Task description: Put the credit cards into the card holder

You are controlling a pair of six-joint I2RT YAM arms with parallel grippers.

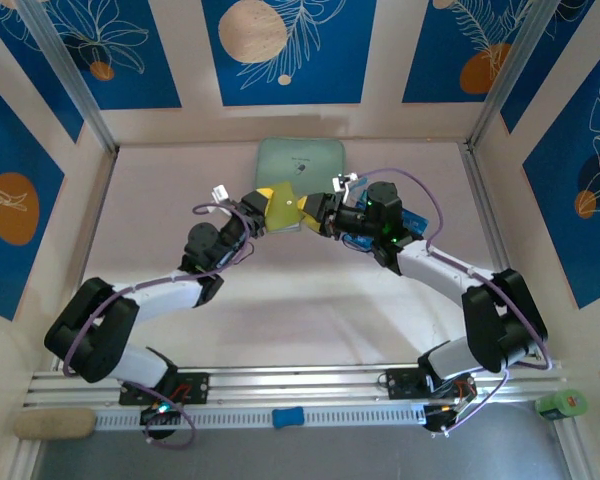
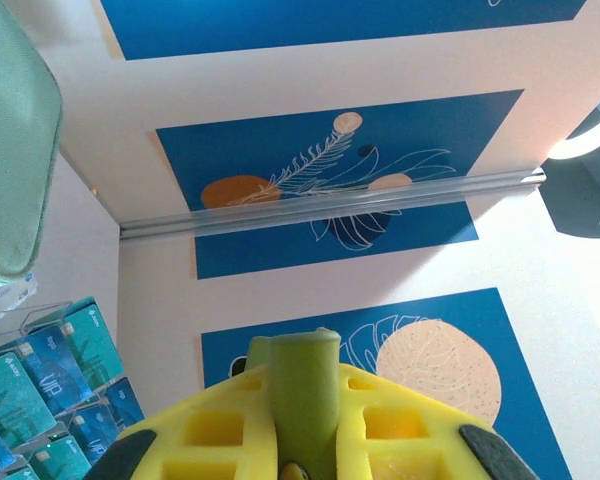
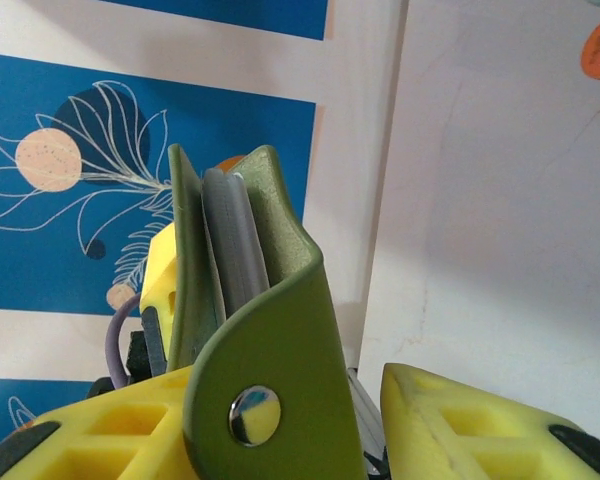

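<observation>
The two arms meet at the card holder (image 1: 286, 207) in the middle of the top view, just in front of the mint-green case (image 1: 300, 160). The left gripper (image 1: 263, 210) is shut tight on one edge. The right gripper (image 1: 325, 213) has its jaws partly apart around the other side, and it is hard to tell if they pinch it. The credit cards (image 2: 40, 385) lie at the lower left of the left wrist view, apart from the holder. The step looks like handing the holder from the left gripper to the right. Next, the right gripper likely needs to close on the holder, then the left gripper lets go.

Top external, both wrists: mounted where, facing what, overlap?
Top external: above, behind the bases, looking down; both arms, left tool, right tool at the card holder.
Left wrist: on left arm, facing wall panels; fingers clamp the holder.
Right wrist: on right arm, facing wall panels; fingers flank the holder.
Shared: the holder, all three.
</observation>
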